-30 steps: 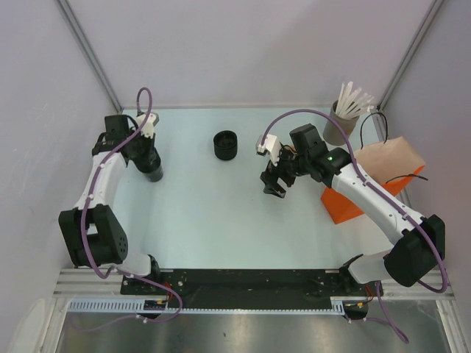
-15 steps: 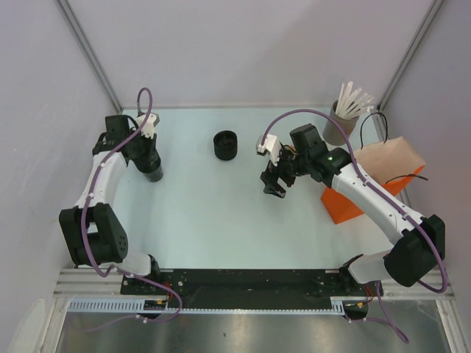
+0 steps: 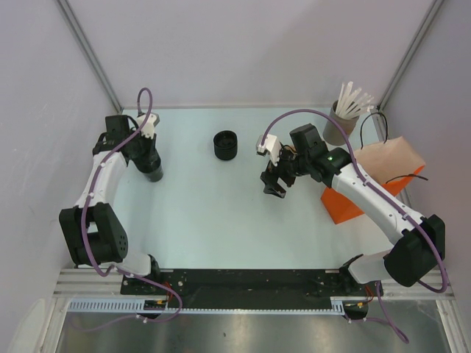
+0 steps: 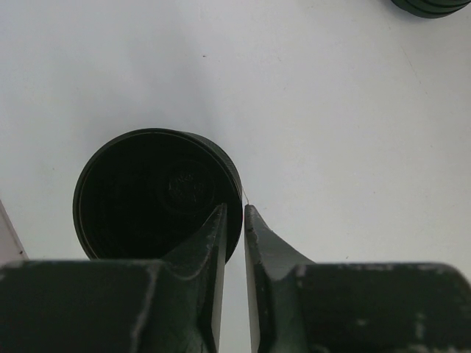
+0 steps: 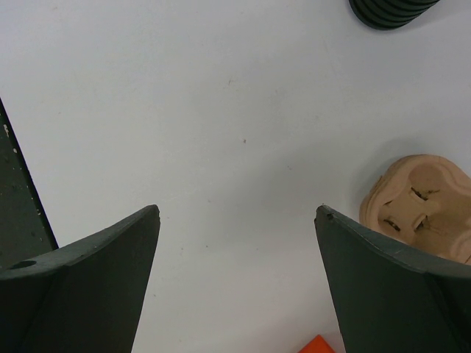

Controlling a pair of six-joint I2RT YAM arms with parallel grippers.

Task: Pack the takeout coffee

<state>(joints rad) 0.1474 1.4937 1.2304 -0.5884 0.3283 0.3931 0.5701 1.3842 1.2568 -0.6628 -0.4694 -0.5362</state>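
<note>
No lidded cup shows in any view, so the takeout coffee is out of view. An all-black lidless cup [image 4: 147,195] stands at the table's left [image 3: 154,175]. My left gripper [image 4: 234,209] hangs over it [image 3: 152,168], one finger inside the rim and one outside. The jaws are a thin slit apart, pinching the cup's wall. My right gripper [image 5: 237,213] hovers open over bare table near the middle [image 3: 275,185], with nothing between its fingers. The orange bag [image 3: 346,206] lies to its right.
A stack of black lids [image 3: 226,144] stands at back centre. The grey tub of white sticks [image 3: 338,129] is at back right, with brown paper [image 3: 390,156] over the orange bag. A tan moulded-pulp piece [image 5: 423,209] lies beside my right gripper's finger.
</note>
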